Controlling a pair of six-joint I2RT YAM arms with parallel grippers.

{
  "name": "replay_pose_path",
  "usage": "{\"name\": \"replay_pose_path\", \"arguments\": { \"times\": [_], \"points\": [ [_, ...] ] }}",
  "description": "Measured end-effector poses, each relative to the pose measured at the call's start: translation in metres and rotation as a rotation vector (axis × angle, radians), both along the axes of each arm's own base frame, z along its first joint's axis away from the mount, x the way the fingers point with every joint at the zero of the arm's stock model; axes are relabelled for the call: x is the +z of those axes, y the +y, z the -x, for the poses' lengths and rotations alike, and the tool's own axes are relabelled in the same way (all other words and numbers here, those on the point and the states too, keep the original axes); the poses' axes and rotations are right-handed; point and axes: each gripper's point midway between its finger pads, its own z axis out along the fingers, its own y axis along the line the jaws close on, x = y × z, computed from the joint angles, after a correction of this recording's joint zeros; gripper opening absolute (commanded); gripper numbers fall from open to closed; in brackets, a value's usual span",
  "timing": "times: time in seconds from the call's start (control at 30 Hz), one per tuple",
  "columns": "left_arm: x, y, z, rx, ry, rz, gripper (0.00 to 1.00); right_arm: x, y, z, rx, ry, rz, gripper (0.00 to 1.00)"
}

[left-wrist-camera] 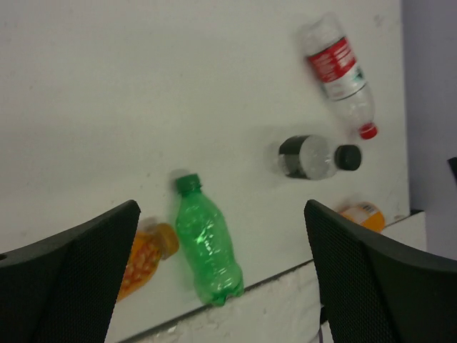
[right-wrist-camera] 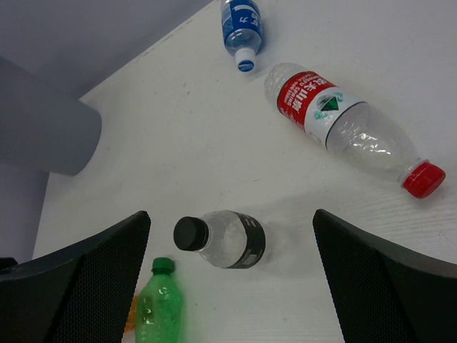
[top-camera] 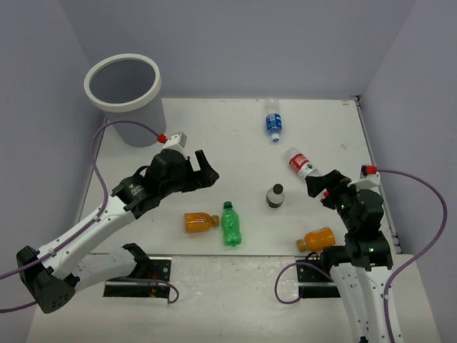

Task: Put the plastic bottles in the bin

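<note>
Two end effectors hang over the bench with their fingers spread wide and nothing between them. The left end effector (top-camera: 206,170) hovers left of centre; the right end effector (top-camera: 325,183) hovers near the right side.

Just beyond the right one lies a clear bottle with a red label (top-camera: 300,163), its red cap pointing near-right. The label carries white writing and a small green triangle mark, too small to read. Left of it sits a short clear bottle with a black band (top-camera: 275,196) and a dark cap. At the far middle lies a clear bottle with a blue label (top-camera: 273,121); its white print is also unreadable.

Near the front edge lie a green bottle (top-camera: 230,224), an orange bottle (top-camera: 200,222) touching or just beside its left, and a second orange bottle (top-camera: 316,239) to the right.

All six are outside the bin (top-camera: 140,116), which stands at the far left corner, well apart from them.

The white bench (top-camera: 214,136) is matt and faintly grained. Pale lavender-grey walls (top-camera: 285,43) close it on three sides.
</note>
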Motion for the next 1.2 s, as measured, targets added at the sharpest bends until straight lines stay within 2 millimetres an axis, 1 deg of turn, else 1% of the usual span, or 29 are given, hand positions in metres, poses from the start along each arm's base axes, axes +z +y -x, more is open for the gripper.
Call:
{"name": "replay_pose_path", "arguments": {
  "times": [0.1,0.13,0.2,0.27,0.3,0.37,0.47,0.57,0.73,0.8,0.9,1.0,1.07,1.2],
  "points": [
    [-0.038,-0.001,0.024,-0.028,0.172,-0.119,1.00,-0.010,-0.001,-0.001,-0.004,0.028,0.003,0.99],
    [-0.054,-0.003,0.035,-0.044,0.244,-0.168,1.00,-0.013,-0.002,-0.002,-0.009,0.039,0.006,0.99],
    [-0.079,-0.001,0.058,-0.067,0.367,-0.255,1.00,-0.017,-0.003,-0.005,-0.016,0.060,0.010,0.99],
    [-0.092,0.006,0.079,-0.069,0.460,-0.326,1.00,-0.022,-0.003,-0.006,-0.018,0.082,0.012,0.99],
    [-0.094,0.011,0.087,-0.058,0.496,-0.352,1.00,-0.023,-0.003,-0.007,-0.019,0.088,0.013,0.99],
    [-0.092,0.018,0.095,-0.028,0.538,-0.377,1.00,-0.024,-0.004,-0.007,-0.025,0.093,0.016,0.99],
    [-0.090,0.022,0.100,0.016,0.568,-0.377,1.00,-0.024,-0.007,-0.007,-0.041,0.088,0.021,0.99],
    [-0.094,0.025,0.104,0.070,0.603,-0.366,1.00,-0.022,-0.011,-0.007,-0.061,0.075,0.027,0.99],
    [-0.117,0.037,0.111,0.253,0.664,-0.326,1.00,-0.017,-0.017,-0.004,-0.092,0.047,0.033,0.99],
    [-0.121,0.040,0.107,0.351,0.662,-0.287,1.00,-0.016,-0.017,-0.004,-0.093,0.044,0.033,0.99],
    [-0.117,0.037,0.094,0.478,0.628,-0.193,1.00,-0.017,-0.017,-0.004,-0.093,0.047,0.033,0.99],
    [-0.115,0.033,0.084,0.560,0.610,-0.116,1.00,-0.018,-0.017,-0.004,-0.093,0.049,0.033,0.99],
    [-0.122,0.030,0.081,0.598,0.621,-0.094,1.00,-0.019,-0.017,-0.005,-0.092,0.056,0.034,0.99],
    [-0.145,0.032,0.086,0.657,0.674,-0.120,1.00,-0.022,-0.017,-0.006,-0.092,0.069,0.035,0.99]
  ]
}}
